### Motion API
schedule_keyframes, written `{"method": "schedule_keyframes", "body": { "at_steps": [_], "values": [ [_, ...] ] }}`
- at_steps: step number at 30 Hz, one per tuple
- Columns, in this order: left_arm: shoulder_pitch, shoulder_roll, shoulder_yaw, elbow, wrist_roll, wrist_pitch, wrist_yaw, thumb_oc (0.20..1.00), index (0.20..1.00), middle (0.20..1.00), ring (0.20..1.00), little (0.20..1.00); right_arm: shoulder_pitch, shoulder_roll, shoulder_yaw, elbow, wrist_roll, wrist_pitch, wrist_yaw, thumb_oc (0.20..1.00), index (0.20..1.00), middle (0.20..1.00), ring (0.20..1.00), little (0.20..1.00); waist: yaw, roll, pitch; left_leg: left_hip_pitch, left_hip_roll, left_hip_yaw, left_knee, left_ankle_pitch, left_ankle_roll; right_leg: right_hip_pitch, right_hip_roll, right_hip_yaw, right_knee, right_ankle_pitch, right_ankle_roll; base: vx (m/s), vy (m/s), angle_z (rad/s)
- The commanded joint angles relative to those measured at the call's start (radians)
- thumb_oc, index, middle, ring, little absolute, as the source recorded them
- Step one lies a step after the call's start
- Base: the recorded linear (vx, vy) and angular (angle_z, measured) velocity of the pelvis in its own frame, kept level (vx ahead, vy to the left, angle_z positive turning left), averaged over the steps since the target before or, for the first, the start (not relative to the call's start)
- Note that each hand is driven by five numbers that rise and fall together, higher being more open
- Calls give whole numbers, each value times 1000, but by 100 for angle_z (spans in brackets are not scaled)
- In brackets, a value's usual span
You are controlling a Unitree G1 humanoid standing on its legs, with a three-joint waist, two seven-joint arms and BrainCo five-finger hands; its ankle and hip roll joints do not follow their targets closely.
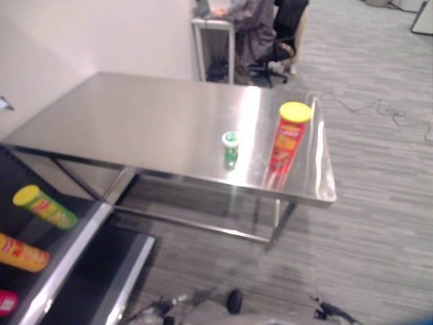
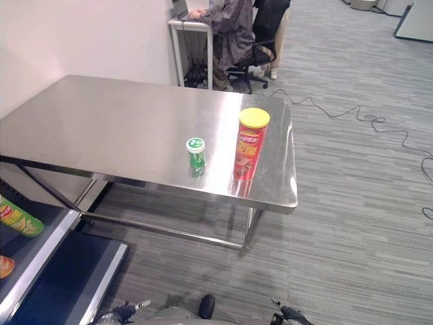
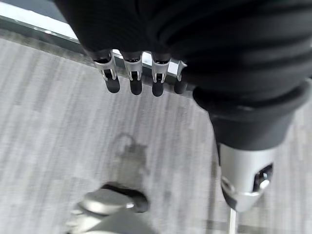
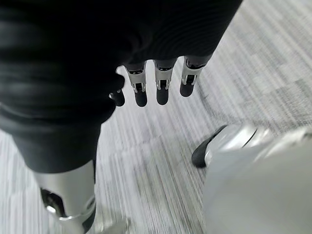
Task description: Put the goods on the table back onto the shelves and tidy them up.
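Leftmost, low in the head views, stands the dark shelf unit (image 1: 81,247) with pale metal edges, and on its levels stand three goods upright: a green canister with a yellow lid (image 1: 46,207) on the upper level, an orange canister (image 1: 22,253) below it, and at the very edge a pink item (image 1: 5,302) too cropped to identify. Next to the shelf, further from the robot, is the steel table (image 2: 115,115), set close against a pale wall (image 2: 81,34). Two goods wait on the table's right-hand part, near its front edge: a small green bottle with a white and green cap (image 2: 196,154), upright, and just to its right, apart from it, a tall red canister with a yellow lid (image 2: 250,143), also upright. Beyond the table, at a small desk (image 2: 191,37) by the wall, a person (image 2: 233,30) sits on a dark office chair (image 2: 260,51). Grey striped carpet (image 2: 352,223) covers the floor to the right. Both hands hang low over that carpet, away from the table and the shelf. The left hand (image 3: 134,78) shows in its wrist view with fingers straight and relaxed, thumb apart, holding nothing. The right hand (image 4: 161,83) looks the same in its own wrist view: fingers straight and loose, nothing in its grasp.
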Motion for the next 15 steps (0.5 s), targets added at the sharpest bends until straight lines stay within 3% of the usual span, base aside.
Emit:
{"method": "schedule_keyframes", "body": {
  "at_steps": [1, 2, 4, 5, 7, 9, 11, 15],
  "values": [
    [8, -1, -4, -1, 77, -9, 17, 1000, 1000, 1000, 1000, 1000, -2, -29, -9, -2, 3, -15, -27, 1000, 1000, 1000, 1000, 1000, 17, 28, 2, -23, 94, 1, 41, -112, -34, -105, -91, -167, -26, 184, -21, -47, 92, -67],
    [7, -3, -10, -1, 87, -6, 20, 1000, 1000, 1000, 1000, 1000, -6, -25, -1, 4, -4, -13, -28, 1000, 1000, 1000, 1000, 1000, 16, 33, -1, -20, 98, 17, 31, -107, -34, -108, -76, -216, -38, 167, -22, -35, 71, -64],
    [17, -6, -17, 6, 111, -1, 17, 1000, 1000, 1000, 1000, 1000, -6, -13, 23, 14, -8, -15, -20, 1000, 1000, 1000, 1000, 1000, 13, 28, -18, -3, 101, 40, -5, -98, -32, -107, 17, -243, -83, 119, -21, 18, 0, -57],
    [25, -11, -17, 11, 115, 2, 12, 1000, 1000, 1000, 1000, 1000, -8, -12, 49, 12, -15, -24, -15, 1000, 1000, 1000, 1000, 1000, 9, 15, -28, 2, 95, 60, -23, -89, -35, -121, 111, -253, -122, 117, -18, 33, -41, -42],
    [26, -14, -21, 10, 116, 2, 12, 1000, 1000, 1000, 1000, 1000, -10, -14, 66, 0, -25, -30, -16, 1000, 1000, 1000, 1000, 1000, 8, 12, -28, 3, 95, 68, -28, -85, -41, -119, 140, -255, -146, 117, -24, 12, -40, -21],
    [20, -12, -39, 11, 157, 5, -4, 1000, 1000, 1000, 1000, 1000, 6, -20, 82, -35, -30, -41, -8, 1000, 1000, 1000, 1000, 1000, 3, -6, -23, 1, 85, 54, 0, -94, -45, -114, 160, -217, -130, 89, -75, 49, -78, 21],
    [19, -7, -37, 17, 208, 12, 29, 1000, 1000, 1000, 1000, 1000, -4, -46, 88, -55, -30, -44, -5, 1000, 1000, 1000, 1000, 1000, 9, -12, -28, 17, 92, 67, 3, -111, -50, -84, 184, -175, -151, 106, -82, 78, -127, 6],
    [13, -15, -73, -20, 240, -6, 41, 1000, 1000, 1000, 1000, 1000, -16, -74, 88, -90, -52, -52, -14, 1000, 1000, 1000, 1000, 1000, 11, -12, -19, -25, 89, 91, 86, -126, -60, -68, 165, -185, -198, 123, -88, 2, -53, -24]
  ]
}}
